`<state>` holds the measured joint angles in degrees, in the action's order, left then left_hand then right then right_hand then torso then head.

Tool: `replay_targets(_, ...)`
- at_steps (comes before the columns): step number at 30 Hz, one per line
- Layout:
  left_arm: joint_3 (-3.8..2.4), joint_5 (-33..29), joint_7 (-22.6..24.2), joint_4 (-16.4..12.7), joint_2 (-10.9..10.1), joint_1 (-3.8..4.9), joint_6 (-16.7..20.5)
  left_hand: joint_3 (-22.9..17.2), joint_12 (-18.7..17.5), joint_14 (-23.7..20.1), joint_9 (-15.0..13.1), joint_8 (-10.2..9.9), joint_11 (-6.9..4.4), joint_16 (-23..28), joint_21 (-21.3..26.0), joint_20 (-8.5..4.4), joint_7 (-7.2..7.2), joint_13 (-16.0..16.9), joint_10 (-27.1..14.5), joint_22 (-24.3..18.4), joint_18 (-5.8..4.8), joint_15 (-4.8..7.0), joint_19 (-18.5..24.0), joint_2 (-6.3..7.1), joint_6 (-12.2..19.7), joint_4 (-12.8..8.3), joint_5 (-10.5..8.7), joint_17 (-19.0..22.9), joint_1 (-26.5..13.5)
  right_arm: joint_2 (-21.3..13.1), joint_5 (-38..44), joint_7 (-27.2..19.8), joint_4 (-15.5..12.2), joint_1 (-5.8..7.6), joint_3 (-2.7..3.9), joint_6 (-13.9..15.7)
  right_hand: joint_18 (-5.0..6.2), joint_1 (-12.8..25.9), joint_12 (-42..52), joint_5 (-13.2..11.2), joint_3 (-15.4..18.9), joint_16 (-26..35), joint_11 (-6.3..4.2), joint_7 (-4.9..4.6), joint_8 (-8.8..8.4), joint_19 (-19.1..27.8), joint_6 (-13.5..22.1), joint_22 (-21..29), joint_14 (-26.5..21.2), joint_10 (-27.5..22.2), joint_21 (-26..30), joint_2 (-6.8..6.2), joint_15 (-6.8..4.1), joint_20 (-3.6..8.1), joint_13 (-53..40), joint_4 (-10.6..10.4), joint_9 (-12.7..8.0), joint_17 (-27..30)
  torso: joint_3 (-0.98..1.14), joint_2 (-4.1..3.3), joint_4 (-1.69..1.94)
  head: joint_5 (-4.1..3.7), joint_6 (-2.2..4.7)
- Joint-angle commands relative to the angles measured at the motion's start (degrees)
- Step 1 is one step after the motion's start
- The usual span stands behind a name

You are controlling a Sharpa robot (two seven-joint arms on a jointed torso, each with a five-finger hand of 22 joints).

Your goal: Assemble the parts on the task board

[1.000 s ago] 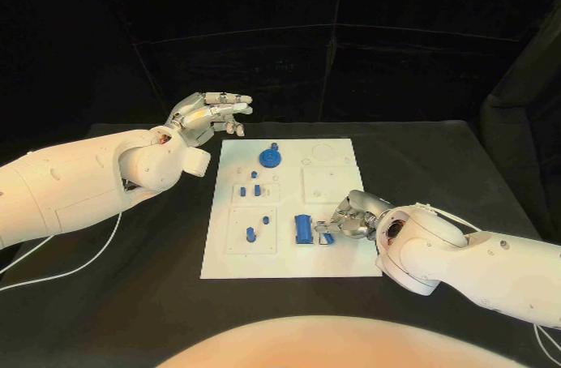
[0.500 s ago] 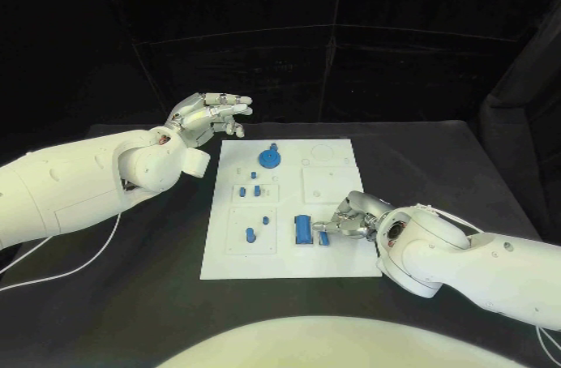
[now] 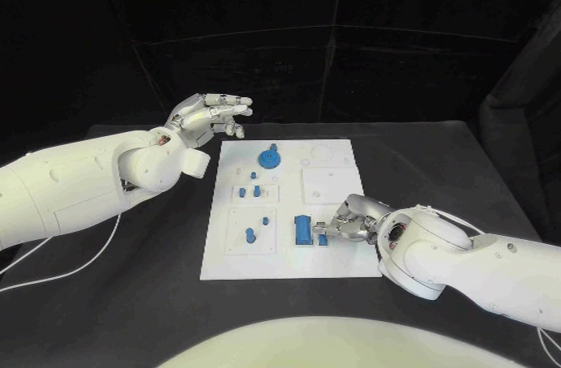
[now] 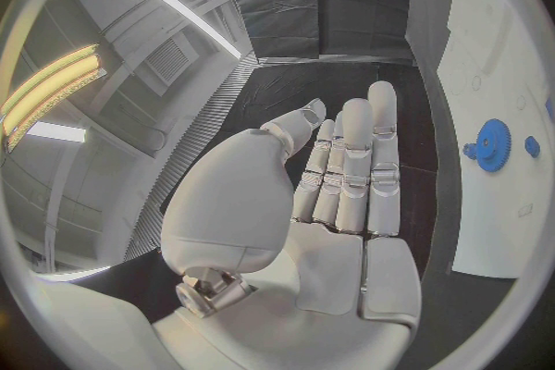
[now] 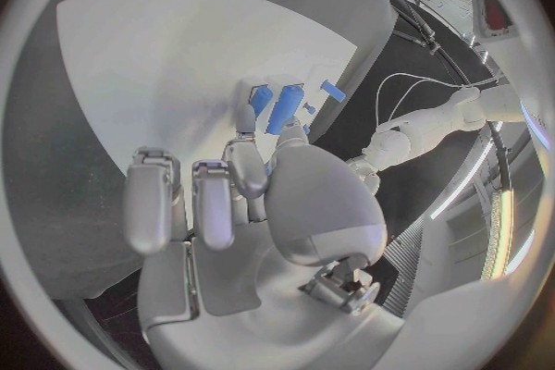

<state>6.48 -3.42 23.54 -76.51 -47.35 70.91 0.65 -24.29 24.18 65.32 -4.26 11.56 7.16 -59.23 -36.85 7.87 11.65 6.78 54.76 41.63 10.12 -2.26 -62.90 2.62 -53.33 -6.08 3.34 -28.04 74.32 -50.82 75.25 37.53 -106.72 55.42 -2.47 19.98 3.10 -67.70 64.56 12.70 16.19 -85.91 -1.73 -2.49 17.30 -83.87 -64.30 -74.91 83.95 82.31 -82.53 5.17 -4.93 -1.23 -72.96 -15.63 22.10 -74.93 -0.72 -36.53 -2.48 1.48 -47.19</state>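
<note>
Right hand (image 3: 351,220) down low over the near right part of the flat white rectangular task board (image 3: 339,263), fingertips bunched at a small blue plastic piece (image 3: 324,238). Thumb and a finger seemingly closed on that piece, though from the head view not sure whether truly pinched or merely touched. In the right wrist view the same hand (image 5: 249,203), fingers curled toward the blue parts (image 5: 285,107) just beyond the fingertips.

Just beside it, toward the robot's left: a tall blue rectangular block (image 3: 303,228), long axis running away from the robot, roughly parallel with the board's long edges, seemingly lying flat or seated in a recess. Small piece at the block's near right corner, touching or almost touching it; too small to judge its own axis.

Likely the deciding relation: the small piece belongs in its own slot beside the block, right where the right hand is, with the block's long axis as the line to match.

Left hand (image 3: 211,115) well apart, raised beyond the board's far left corner, fingers spread and slightly curled, holding nothing; seen flat-palmed in the left wrist view (image 4: 336,194), a blue toothed gear (image 4: 494,144) on the board off to its side. Right hand clearly the nearer one.

Elsewhere on the board: the gear (image 3: 270,156) at the far end, small blue pegs (image 3: 249,191) mid-left, another blue peg (image 3: 250,235) near left. Black table (image 3: 140,303) beneath.
</note>
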Motion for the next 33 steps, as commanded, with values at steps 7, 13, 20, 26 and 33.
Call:
replay_targets(7,-0.04,0.3,0.0,0.0,0.0,0.08,-0.7,0.4,0.3,-0.3,-0.1,0.4,0.17,-0.3,0.3,0.2,-0.01,0.0,-0.5,-0.1,0.38,-0.12,0.3,-0.44,0.5,0.0,0.13,0.1,-0.3,-1.2,1.1,-2.4,-0.5,0.07,0.01,-6.5,-0.46,-5.3,-0.4,-2.4,-0.4,0.0,0.05,-0.07,0.35,-1.6,0.4,-3.2,4.7,0.1,0.0,-0.83,-0.38,0.25,0.0,3.2,0.3,-8.6,0.0,-0.07,-0.14,-0.2,0.13)
replay_targets(13,-0.04,0.3,0.0,0.0,0.1,0.08,-0.8,0.4,0.3,-0.3,-0.1,0.4,0.17,-0.3,0.3,0.2,-0.01,0.0,-0.5,-0.1,0.38,-0.12,0.3,-0.44,0.5,0.0,0.13,0.1,-0.3,-1.7,1.2,-2.4,-0.6,0.07,0.01,-6.8,-0.46,-5.9,-0.4,-2.3,-0.5,0.0,0.06,-0.07,0.4,-1.6,0.4,-3.2,4.7,0.1,0.0,-0.69,-0.37,0.23,0.0,3.6,0.3,-8.6,-0.01,-0.05,0.0,-0.35,0.17)
replay_targets(20,-0.04,0.3,-0.1,0.1,0.1,0.08,-0.8,0.4,0.3,-0.3,-0.1,0.4,0.17,-0.3,0.3,0.2,-0.01,0.0,-0.5,-0.1,0.38,-0.12,0.3,-0.44,0.5,0.0,0.13,0.1,-0.3,-1.6,1.2,-1.6,-0.1,0.07,0.01,-7.1,-0.47,-5.8,-0.4,-2.3,-0.5,0.0,0.08,-0.1,0.47,-1.7,0.4,-3.2,4.7,0.2,0.0,-0.22,-0.36,0.22,-0.1,3.4,0.4,-8.6,0.03,-0.06,0.05,-0.28,0.08)
replay_targets(26,-0.04,0.3,-0.1,0.1,0.2,0.07,-0.9,0.4,0.3,-0.3,-0.1,0.4,0.17,-0.3,0.3,0.2,-0.01,0.0,-0.5,-0.1,0.38,-0.12,0.3,-0.44,0.5,0.0,0.13,0.1,-0.3,-1.1,1.3,-0.7,0.9,0.07,0.01,-7.5,-0.46,-5.7,-0.4,-2.3,-0.5,0.0,0.08,-0.09,0.5,-1.7,0.4,-3.2,4.7,0.2,0.0,0.2,-0.35,0.21,-0.1,3.3,0.4,-8.6,-0.01,-0.05,-0.01,-0.26,0.04)
replay_targets(33,-0.04,0.3,-0.2,0.1,0.2,0.08,-0.8,0.4,0.3,-0.4,-0.1,0.5,0.17,-0.3,0.3,0.2,-0.01,0.0,-0.6,-0.1,0.39,-0.12,0.3,-0.5,0.6,0.0,0.15,0.1,-0.2,-0.3,0.7,0.2,2.3,0.07,0.01,-7.6,-0.47,-4.2,-0.3,-1.0,-0.1,0.0,0.09,-0.08,0.57,-1.7,0.5,-3.3,4.7,0.3,0.0,1.6,-0.33,0.18,-0.2,1.8,0.5,-8.6,-0.05,-0.09,0.05,-0.29,0.01)
